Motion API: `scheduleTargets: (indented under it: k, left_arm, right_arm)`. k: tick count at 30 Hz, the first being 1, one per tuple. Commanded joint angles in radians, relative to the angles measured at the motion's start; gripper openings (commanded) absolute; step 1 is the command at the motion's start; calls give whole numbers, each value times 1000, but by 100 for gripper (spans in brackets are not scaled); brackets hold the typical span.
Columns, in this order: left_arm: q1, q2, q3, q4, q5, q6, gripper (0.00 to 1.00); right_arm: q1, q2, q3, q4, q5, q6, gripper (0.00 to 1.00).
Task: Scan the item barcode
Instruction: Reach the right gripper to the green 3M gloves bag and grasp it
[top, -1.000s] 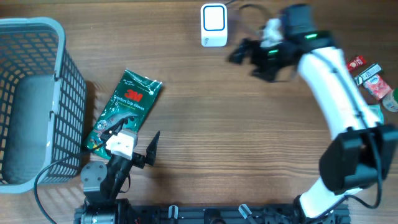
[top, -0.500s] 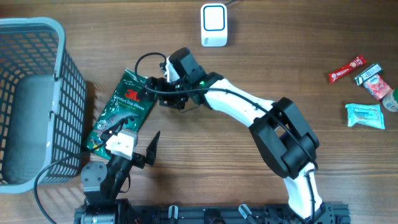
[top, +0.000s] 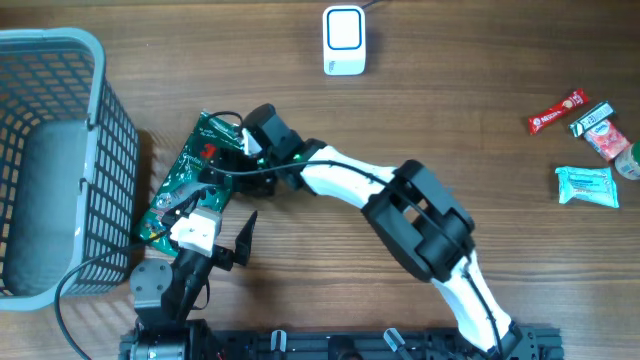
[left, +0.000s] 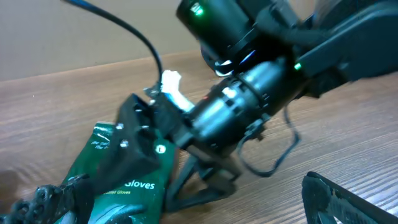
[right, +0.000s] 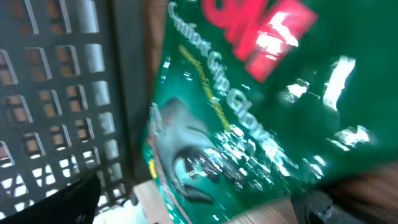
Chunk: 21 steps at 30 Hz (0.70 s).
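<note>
Fingers wide, the right gripper (top: 222, 160) hovers, apparently just above the green glove packet (top: 178, 192) at the left of the desk (top: 420, 120); left gripper (top: 220, 238) likewise wide.

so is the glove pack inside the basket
No, the glove pack lies flat on the wooden table, outside the basket and to the right of it in the overhead view.
</note>
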<state>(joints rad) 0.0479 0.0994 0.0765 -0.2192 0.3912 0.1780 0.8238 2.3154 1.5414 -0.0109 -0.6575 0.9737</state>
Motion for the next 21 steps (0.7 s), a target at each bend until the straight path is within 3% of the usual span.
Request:
scheduleTargets:
  k: [1,3,5,11,17,21]
  left_arm:
    - [2,-5,-5,3,12,-9,100]
    - [2,-5,-5,3,12,-9,100]
    - [2,-5,-5,3,12,-9,100]
    - [2,-5,-5,3,12,-9,100]
    - [2,-5,-5,3,12,-9,100]
    - [2,-5,-5,3,12,-9,100]
  right_arm:
    - [28,191,-16,-11,37,58,84]
    - [26,235,-14,-17,37,62,53]
    - [13,247,-14,-43,49,48,4]
    - [-63,196,-14,-156,101,-11,5]
    - [-174,-121,-14,-696,501,-149,5]
    - [-177,-307,-14,-884,689,-158,5]
